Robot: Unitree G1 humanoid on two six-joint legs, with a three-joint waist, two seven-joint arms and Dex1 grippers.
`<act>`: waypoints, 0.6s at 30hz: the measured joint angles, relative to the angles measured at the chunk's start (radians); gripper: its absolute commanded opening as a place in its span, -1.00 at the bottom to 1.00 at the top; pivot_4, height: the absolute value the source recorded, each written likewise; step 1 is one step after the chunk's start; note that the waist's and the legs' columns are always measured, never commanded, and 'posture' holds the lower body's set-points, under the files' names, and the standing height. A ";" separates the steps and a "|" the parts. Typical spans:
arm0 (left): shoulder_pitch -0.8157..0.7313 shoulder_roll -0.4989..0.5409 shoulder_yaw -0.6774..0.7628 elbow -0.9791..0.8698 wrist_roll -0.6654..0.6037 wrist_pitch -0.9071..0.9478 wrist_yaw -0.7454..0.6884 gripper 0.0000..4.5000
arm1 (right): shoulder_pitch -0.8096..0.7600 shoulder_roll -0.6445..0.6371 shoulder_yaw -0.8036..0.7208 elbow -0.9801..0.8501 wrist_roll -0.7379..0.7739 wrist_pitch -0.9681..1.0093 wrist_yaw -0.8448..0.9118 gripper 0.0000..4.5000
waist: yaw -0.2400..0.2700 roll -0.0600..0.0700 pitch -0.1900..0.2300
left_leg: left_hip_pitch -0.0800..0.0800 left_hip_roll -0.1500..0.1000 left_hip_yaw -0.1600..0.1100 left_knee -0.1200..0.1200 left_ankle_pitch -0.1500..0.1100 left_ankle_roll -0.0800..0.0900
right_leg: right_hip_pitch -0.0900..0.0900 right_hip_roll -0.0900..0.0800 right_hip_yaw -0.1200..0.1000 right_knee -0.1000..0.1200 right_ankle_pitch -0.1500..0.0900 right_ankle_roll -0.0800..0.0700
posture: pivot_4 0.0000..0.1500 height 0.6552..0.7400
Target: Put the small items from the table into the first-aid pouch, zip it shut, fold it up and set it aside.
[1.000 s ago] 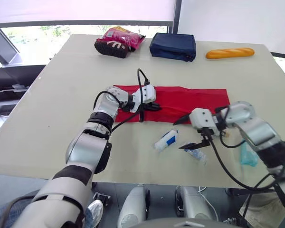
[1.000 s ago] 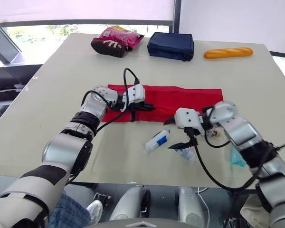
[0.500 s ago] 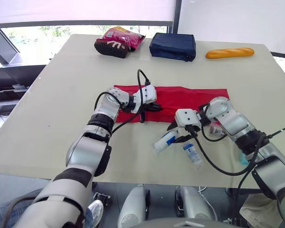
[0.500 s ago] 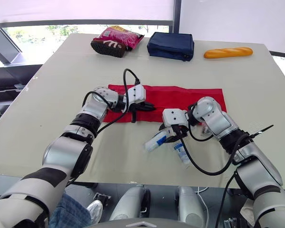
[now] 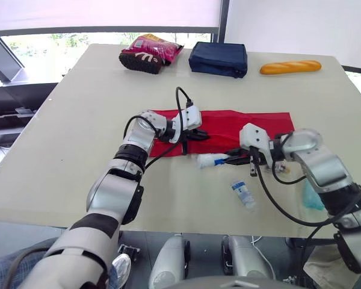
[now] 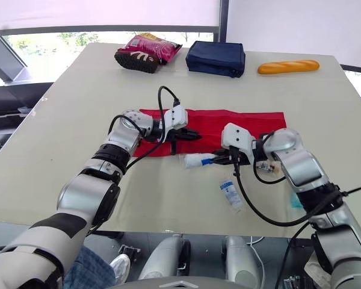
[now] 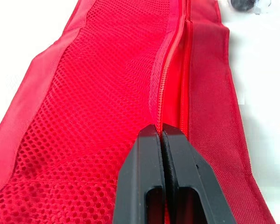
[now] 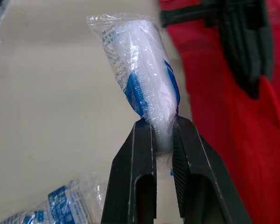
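My right gripper [image 8: 162, 127] has carried the packet [image 5: 211, 159] up beside the pouch [image 5: 243, 124], clamped on its light, slippery wrapper end (I'd rather hold mid-body), while the left gripper [image 7: 159, 134] pinches the zip [image 7: 171, 70].

No legible text: blue print on wrapped packet [image 8: 141, 70] unreadable, white marks on pink snack bag [image 5: 151, 53] likewise.
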 measured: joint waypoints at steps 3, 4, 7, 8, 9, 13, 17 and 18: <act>0.001 -0.004 0.005 -0.007 -0.006 0.021 -0.001 -1.00 | 0.012 -0.001 -0.035 -0.098 -0.013 0.192 -0.117 -0.99 | -0.007 0.000 0.000 | 0.000 0.000 0.001 0.001 0.000 0.000 | 0.000 -0.001 0.000 0.000 0.000 0.000 | 1.00 0.44; 0.001 -0.008 0.005 -0.009 -0.010 0.025 -0.001 -1.00 | 0.012 0.006 -0.043 -0.120 -0.016 0.238 -0.149 -0.99 | -0.008 0.000 0.000 | 0.001 0.000 0.001 0.001 0.000 0.000 | 0.000 0.000 0.000 0.000 0.000 0.000 | 1.00 0.44; 0.002 -0.014 0.005 -0.012 -0.015 0.036 -0.002 -1.00 | 0.020 0.042 -0.043 -0.202 -0.019 0.387 -0.257 -0.99 | -0.008 0.000 0.000 | 0.001 0.000 0.001 0.000 0.000 0.000 | 0.000 0.001 0.000 0.000 0.000 0.000 | 1.00 0.44; 0.002 -0.016 0.005 -0.013 -0.019 0.040 -0.002 -1.00 | 0.019 0.080 -0.044 -0.217 -0.025 0.447 -0.310 -0.99 | -0.009 0.000 0.000 | 0.001 0.000 0.001 0.000 0.000 0.000 | 0.000 0.001 0.000 0.000 0.000 0.000 | 1.00 0.44; 0.002 -0.018 0.005 -0.014 -0.019 0.042 -0.002 -1.00 | 0.019 0.095 -0.044 -0.218 -0.027 0.465 -0.328 -0.99 | -0.008 0.000 0.000 | 0.001 0.000 0.001 0.000 0.000 0.000 | 0.000 0.001 0.000 0.000 0.000 0.000 | 1.00 0.44; 0.003 -0.028 0.005 -0.033 -0.022 0.055 -0.003 -1.00 | 0.014 0.168 -0.028 -0.218 -0.033 0.534 -0.439 -0.99 | -0.007 0.000 0.000 | 0.000 0.000 0.001 0.000 0.000 0.000 | 0.000 0.000 0.001 -0.001 0.000 0.000 | 1.00 0.44; 0.014 -0.045 0.009 -0.066 -0.040 0.082 -0.005 -1.00 | -0.021 0.225 -0.021 -0.217 -0.034 0.559 -0.514 -0.99 | -0.008 0.000 0.000 | 0.000 0.000 0.000 0.000 0.000 0.000 | 0.000 0.001 0.000 -0.001 0.000 0.000 | 1.00 0.44; 0.019 -0.048 0.008 -0.075 -0.042 0.088 -0.005 -1.00 | -0.026 0.229 -0.015 -0.217 -0.034 0.561 -0.521 -0.99 | -0.008 0.000 0.000 | 0.000 0.000 0.000 0.000 0.000 0.000 | 0.000 0.001 0.000 -0.001 0.000 0.000 | 1.00 0.44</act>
